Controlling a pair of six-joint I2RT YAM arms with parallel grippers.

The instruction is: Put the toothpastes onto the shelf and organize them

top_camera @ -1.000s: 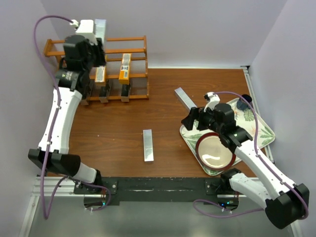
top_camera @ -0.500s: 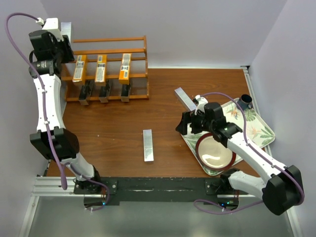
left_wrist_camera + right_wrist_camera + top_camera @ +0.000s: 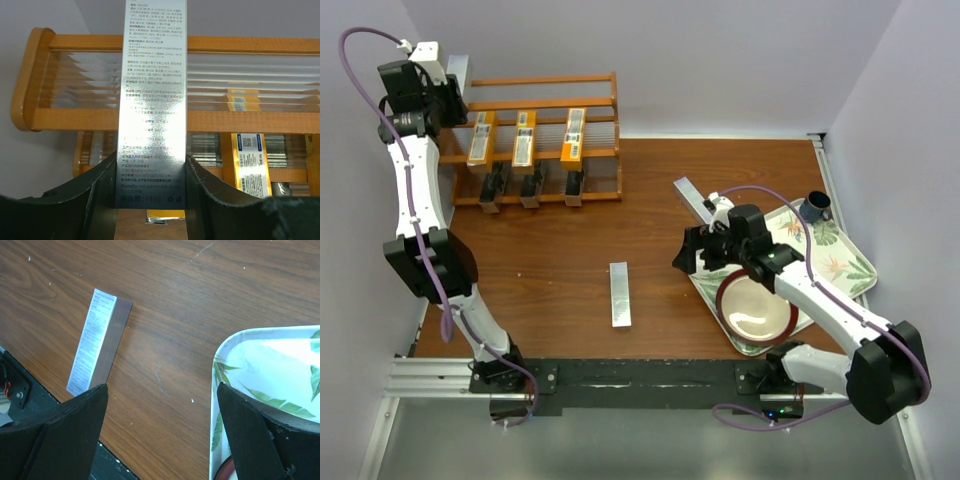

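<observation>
My left gripper (image 3: pixel 448 88) is shut on a silver-grey toothpaste carton (image 3: pixel 152 110) and holds it upright at the far left end of the orange-brown shelf (image 3: pixel 590 150), in front of its top rail (image 3: pixel 100 45). Three orange cartons (image 3: pixel 524 138) lie on the middle tier, and one shows in the left wrist view (image 3: pixel 250 160). Three black cartons (image 3: pixel 532 187) stand on the lower tier. A silver carton (image 3: pixel 619 294) lies mid-table and also shows in the right wrist view (image 3: pixel 97 342). Another silver carton (image 3: pixel 692 197) lies by the tray. My right gripper (image 3: pixel 692 252) is open and empty above bare table (image 3: pixel 160 405).
A leaf-patterned tray (image 3: pixel 848 262) sits at the right and holds a red-rimmed bowl (image 3: pixel 756 308) and a dark cup (image 3: pixel 816 208). Its rim (image 3: pixel 220 390) lies beside my right fingers. Walls close in at the back and on both sides.
My left arm has swung from above the shelf's middle to its far left end, still holding the silver carton. My right gripper has barely moved, still over the table by the tray's left edge.
</observation>
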